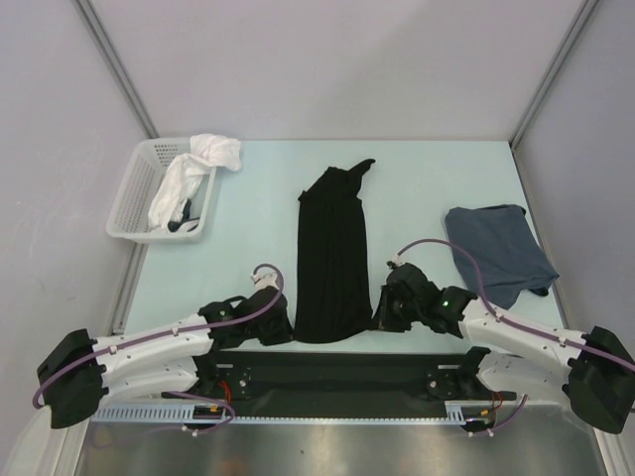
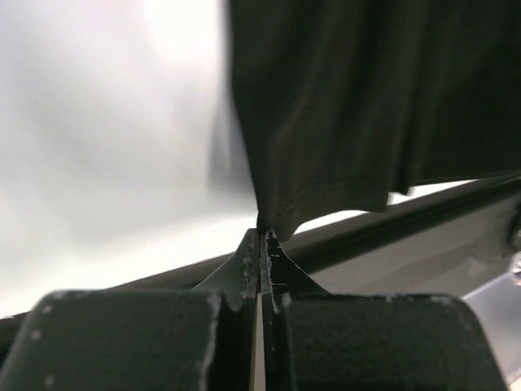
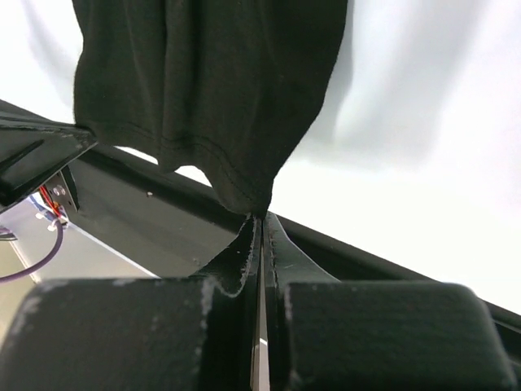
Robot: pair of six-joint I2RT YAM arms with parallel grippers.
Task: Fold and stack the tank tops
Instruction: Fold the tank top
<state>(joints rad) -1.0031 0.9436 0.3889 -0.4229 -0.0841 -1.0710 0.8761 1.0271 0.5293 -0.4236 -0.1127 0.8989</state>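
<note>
The left fingers (image 2: pixel 244 269) are pressed together on the near left hem corner of the black tank top (image 1: pixel 332 253), with only a small bite of cloth caught at their very tips. The top lies long and narrow on the bench (image 1: pixel 248 218), straps at its far end, one poking out to the right. The right fingers (image 3: pixel 244 252) are clamped the same way on its near right hem corner. Right of it, well apart, the slate-blue tank top (image 1: pixel 499 250) lies loosely folded.

The risk I see is the thin grip: if one corner slips during the lift, or the arms travel unevenly, the fold would likely land skewed, and the bunched straps could get trapped underneath.
</note>
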